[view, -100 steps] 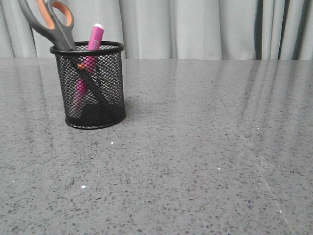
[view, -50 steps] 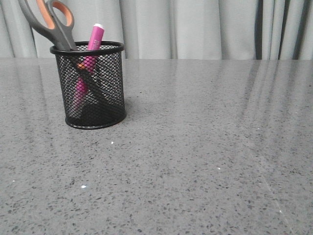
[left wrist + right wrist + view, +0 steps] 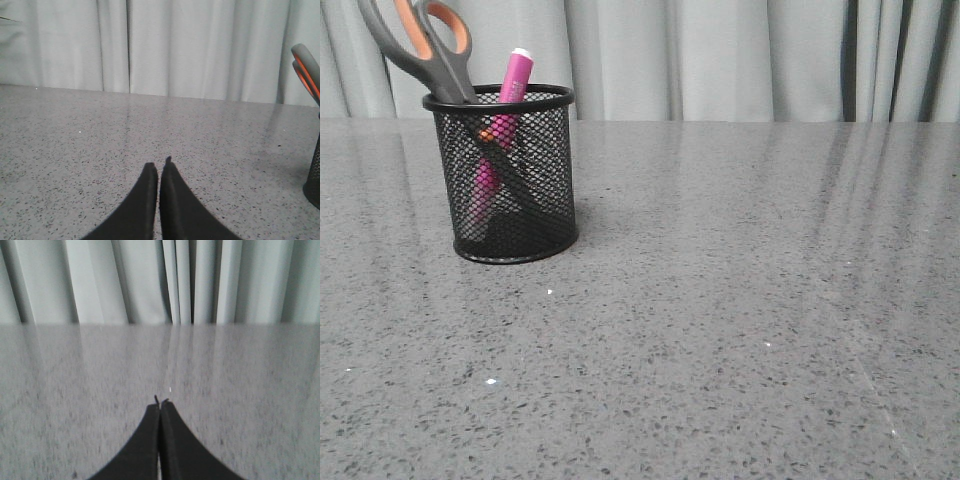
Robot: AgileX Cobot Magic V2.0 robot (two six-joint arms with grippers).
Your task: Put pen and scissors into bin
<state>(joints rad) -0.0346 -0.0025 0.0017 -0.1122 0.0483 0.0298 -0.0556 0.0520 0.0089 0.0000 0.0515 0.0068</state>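
Front view: the bin point(image 3: 505, 180) stands upright on the table point(image 3: 740, 300), far left, with the scissors point(image 3: 425, 45) and pen point(image 3: 505, 110) inside, both leaning, handles and pale pen end up. Left gripper point(image 3: 159, 167) and right gripper point(image 3: 160, 403) are pressed together, empty. Task looks complete; nothing left but resting.

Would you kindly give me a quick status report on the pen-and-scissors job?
Left gripper shut, empty; right gripper shut, empty. Pen and scissors both standing in the bin. Nothing in the way.
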